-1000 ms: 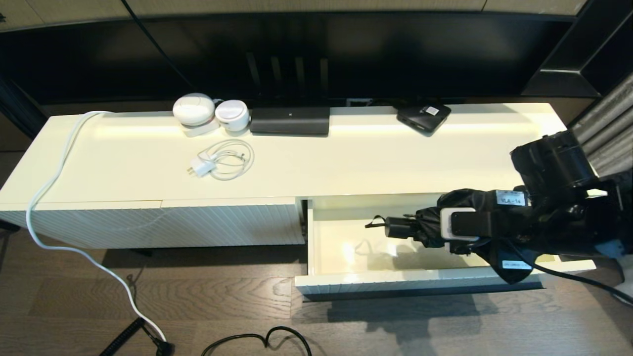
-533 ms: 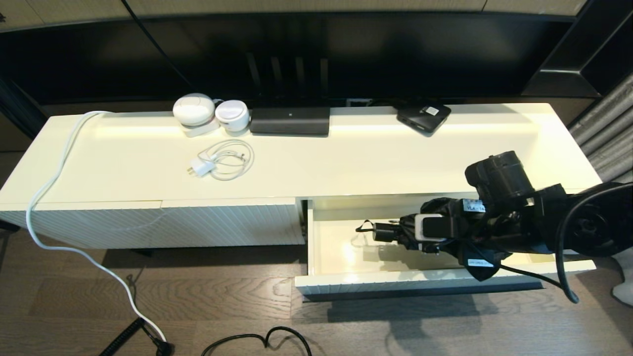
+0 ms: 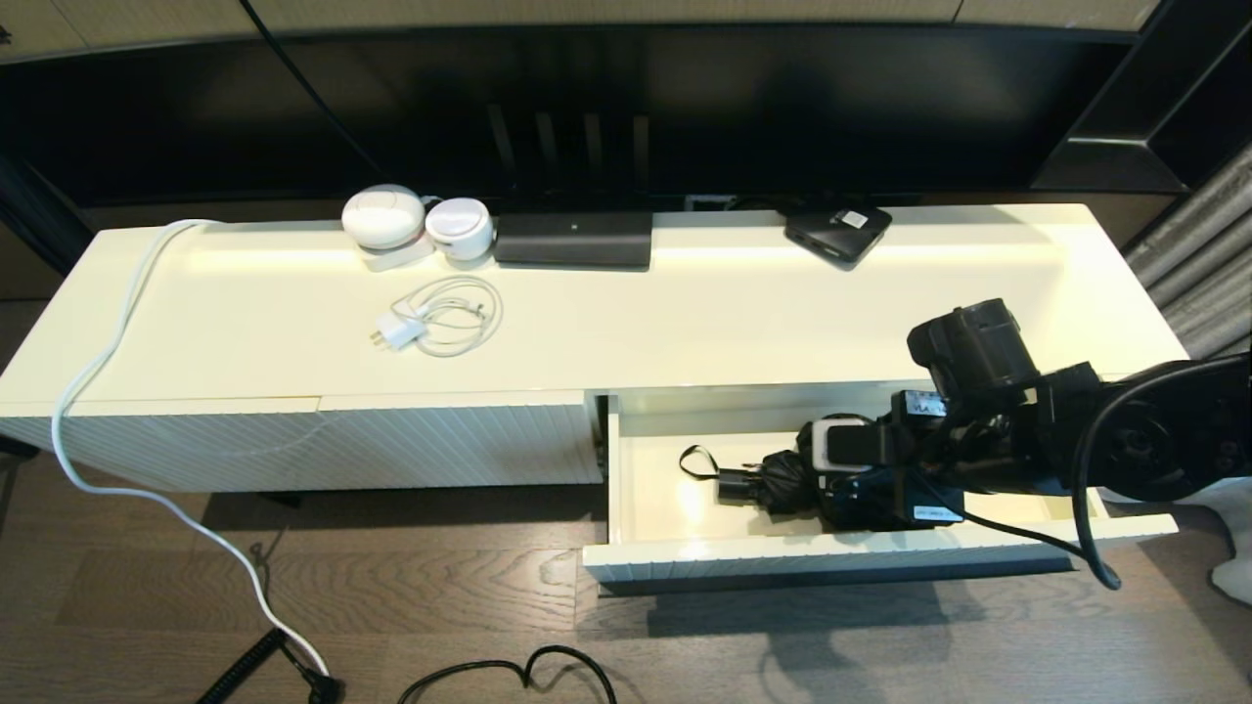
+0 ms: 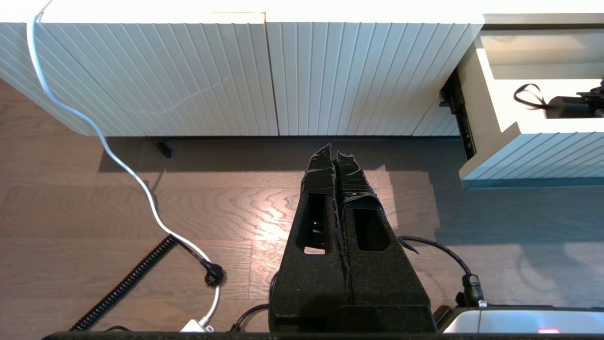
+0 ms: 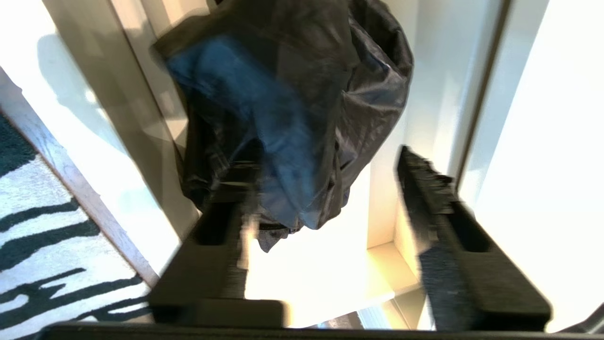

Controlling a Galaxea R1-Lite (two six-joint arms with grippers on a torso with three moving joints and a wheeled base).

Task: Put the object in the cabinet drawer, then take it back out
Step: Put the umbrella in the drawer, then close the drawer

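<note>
Lying along the open cabinet drawer (image 3: 1125, 526) at lower right of the head view, the umbrella (image 3: 782, 481) points its handle leftward; right gripper (image 5: 330, 222) fingers spread wide, fabric loose between them, nothing clamped. Left gripper (image 4: 336, 158) parked, fingers together.

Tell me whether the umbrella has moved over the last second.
Yes. The umbrella has dropped and shifted toward the robot's left inside the cabinet drawer; its handle end now sits nearer the drawer's left wall. The right gripper is open.

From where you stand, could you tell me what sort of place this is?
Probably a home living room: a low cream-white media cabinet on wood flooring, a phone charger on top, a folding umbrella in its open drawer.
</note>
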